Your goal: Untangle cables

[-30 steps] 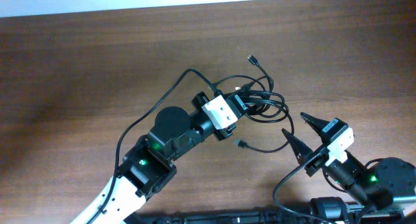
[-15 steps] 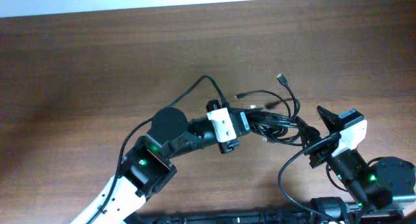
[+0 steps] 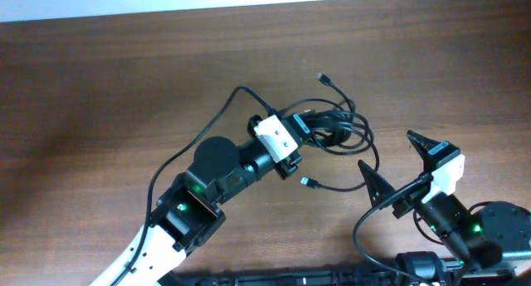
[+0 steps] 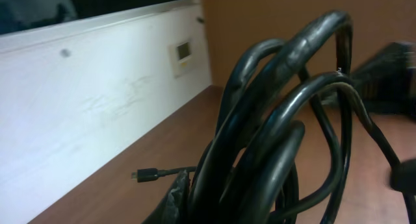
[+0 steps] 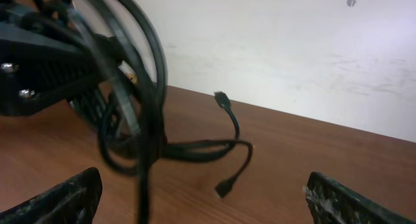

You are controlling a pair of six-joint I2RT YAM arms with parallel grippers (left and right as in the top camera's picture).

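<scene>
Released since a moment ago, the right tool (image 3: 385, 149) stands wide apart at lower right, clear of the cables (image 3: 332, 130); the left tool (image 3: 305, 127) stays clamped on their bundle near frame centre.

Cannot trace single cables (image 4: 279, 139) in left wrist view: blurred, cropped at 6 o'clock. Cannot see fingertips of left gripper (image 3: 313, 130) overhead, buried among loops.

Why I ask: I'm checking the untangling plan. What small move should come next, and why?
Probably bring the right gripper to the loose plug end hanging in the air and close on it. The left gripper is shut on the cables, while the right one stands open and empty nearby, so pulling that free end could draw one cord out.
</scene>
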